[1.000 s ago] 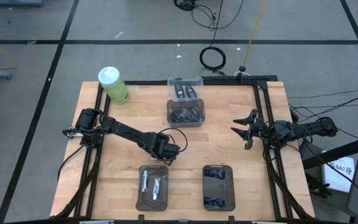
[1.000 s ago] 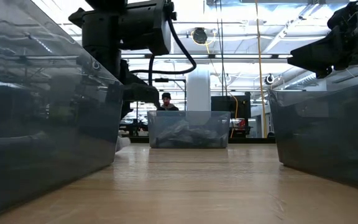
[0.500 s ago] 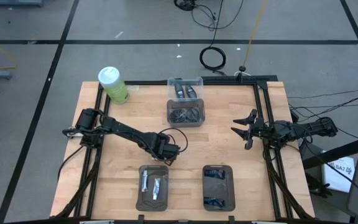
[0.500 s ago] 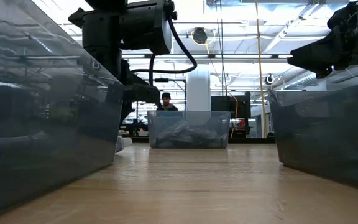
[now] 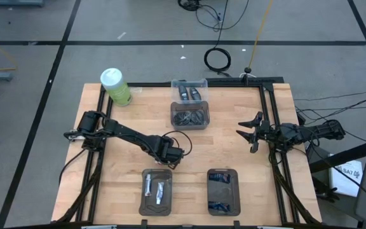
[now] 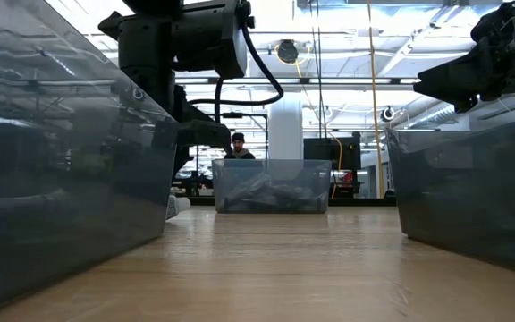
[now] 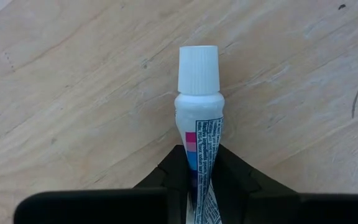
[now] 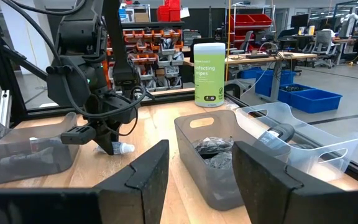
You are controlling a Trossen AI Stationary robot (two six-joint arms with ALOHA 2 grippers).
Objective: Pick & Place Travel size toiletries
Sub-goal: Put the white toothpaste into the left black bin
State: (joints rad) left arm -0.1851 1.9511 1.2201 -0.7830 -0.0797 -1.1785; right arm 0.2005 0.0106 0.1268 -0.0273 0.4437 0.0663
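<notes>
My left gripper (image 5: 170, 156) stands low over the table's middle, just beyond the near left tray, and is shut on a white-and-pale-blue mini tube (image 7: 198, 124) with a white cap. That tube also shows in the right wrist view as the mini tube (image 8: 123, 148) and in the low view as the mini tube (image 6: 175, 207). More white tubes lie in the near left tray (image 5: 156, 191). Dark blue tubes lie in the near right tray (image 5: 223, 191). My right gripper (image 5: 249, 135) hovers open at the table's right side, touching nothing. My left gripper pinches the mini tube's flat printed body (image 7: 201, 163) between its two fingers, which come from above pointing down. The shoulder and white cap (image 7: 198, 68) stick out level beyond the fingers, close over the wood. Whether the tube touches the table I cannot tell.
A clear bin (image 5: 189, 91) with small dark bottles and a grey bin (image 5: 190, 115) with dark items stand at the far middle. A big green bottle with a white cap (image 5: 115, 86) stands at the far left corner. A person (image 6: 239, 143) shows in the room behind.
</notes>
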